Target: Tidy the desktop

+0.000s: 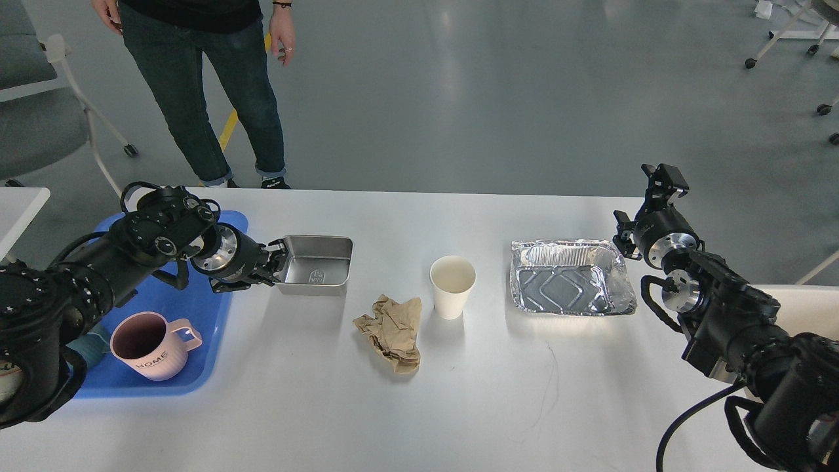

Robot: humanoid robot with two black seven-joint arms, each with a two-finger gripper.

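At the tabletop's (pixel 459 393) left end, the left gripper (pixel 274 262) has its jaws clamped on the steel tin's (pixel 314 262) left rim; a thin-edge hold could slip. The right gripper (pixel 662 180) hangs clear, jaws wide open.

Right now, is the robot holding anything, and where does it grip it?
The left gripper pinches the steel tray by its left rim; the right gripper holds nothing.

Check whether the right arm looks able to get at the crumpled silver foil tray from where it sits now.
Probably yes. The crumpled silver foil tray lies on the white desktop just inward of the right tool, which hangs beyond the tray's far right corner. Nothing stands between them; the white paper cup is further left.
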